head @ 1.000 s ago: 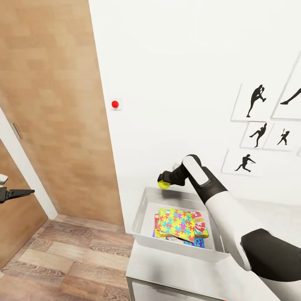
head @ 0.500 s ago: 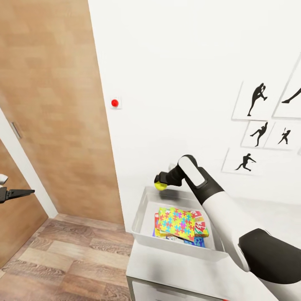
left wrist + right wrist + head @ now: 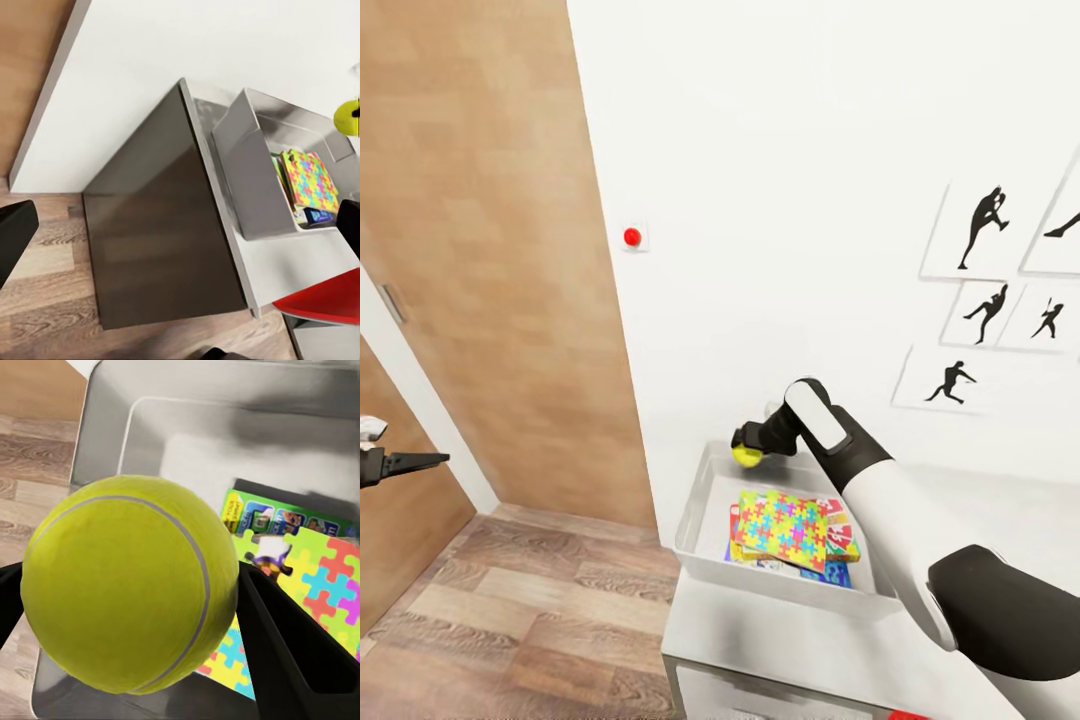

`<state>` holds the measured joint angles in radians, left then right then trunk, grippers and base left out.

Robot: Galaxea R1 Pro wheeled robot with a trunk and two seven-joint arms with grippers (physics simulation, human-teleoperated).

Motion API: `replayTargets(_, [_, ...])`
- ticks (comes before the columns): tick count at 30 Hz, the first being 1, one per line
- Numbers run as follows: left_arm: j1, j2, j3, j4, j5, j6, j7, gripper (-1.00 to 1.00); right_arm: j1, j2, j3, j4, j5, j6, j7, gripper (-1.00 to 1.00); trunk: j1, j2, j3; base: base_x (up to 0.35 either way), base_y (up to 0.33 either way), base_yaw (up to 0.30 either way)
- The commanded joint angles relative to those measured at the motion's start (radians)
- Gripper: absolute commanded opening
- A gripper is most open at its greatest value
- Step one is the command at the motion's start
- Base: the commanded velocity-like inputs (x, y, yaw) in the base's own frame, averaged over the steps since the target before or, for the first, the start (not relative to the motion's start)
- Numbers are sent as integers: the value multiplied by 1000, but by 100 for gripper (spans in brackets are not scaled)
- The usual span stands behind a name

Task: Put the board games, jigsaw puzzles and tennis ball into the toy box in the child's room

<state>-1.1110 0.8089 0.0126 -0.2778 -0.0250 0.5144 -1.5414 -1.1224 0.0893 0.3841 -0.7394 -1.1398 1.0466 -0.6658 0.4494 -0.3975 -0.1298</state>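
The right pincer (image 3: 743,447) grips the tennis ball (image 3: 746,456) above the far-left corner of the toy box (image 3: 695,520), beside the jigsaw puzzle (image 3: 784,527). Released here, it could clip the rim and bounce out. Left pincer (image 3: 420,461) looks closed, empty.

White table (image 3: 780,640) against the wall, bearing the grey toy box (image 3: 695,520) near its edge; a red object (image 3: 326,300), possibly a chair, beside it.

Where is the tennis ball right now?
The tennis ball is clamped in the right gripper, held above the far-left corner of the toy box, near the wall and just left of the jigsaw puzzle.
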Motion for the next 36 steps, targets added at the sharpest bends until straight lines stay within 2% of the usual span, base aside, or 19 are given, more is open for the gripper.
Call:
replayTargets(1, [-1,0,1,0,-3,10,-4,100,-1,0,2,2,-13,1,-12,-100,1,-2,-4,0,0,0])
replayTargets(6, [-1,-2,1,0,-3,7,-4,100,-2,0,5,12,-12,1,-11,-100,1,-2,-12,0,0,0])
replayTargets(10, [-1,-2,1,1,-3,7,-3,100,-3,1,28,14,-16,1,3,-100,1,-2,-19,0,0,0])
replayTargets(15, [-1,-2,1,2,-3,7,-4,100,-3,0,45,14,-15,1,84,-100,1,-2,-27,0,0,0])
replayTargets(20, [-1,-2,1,2,-3,7,-4,100,-4,0,71,15,-16,1,107,-100,1,-2,-35,0,0,0])
replayTargets(27, [-1,-2,1,2,-3,7,-5,100,-4,1,77,15,-17,1,113,-100,1,-2,-47,0,0,0])
replayTargets(36, [-1,-2,1,2,-3,7,-5,100,-4,1,81,38,-16,1,160,-100,1,-2,-62,0,0,0])
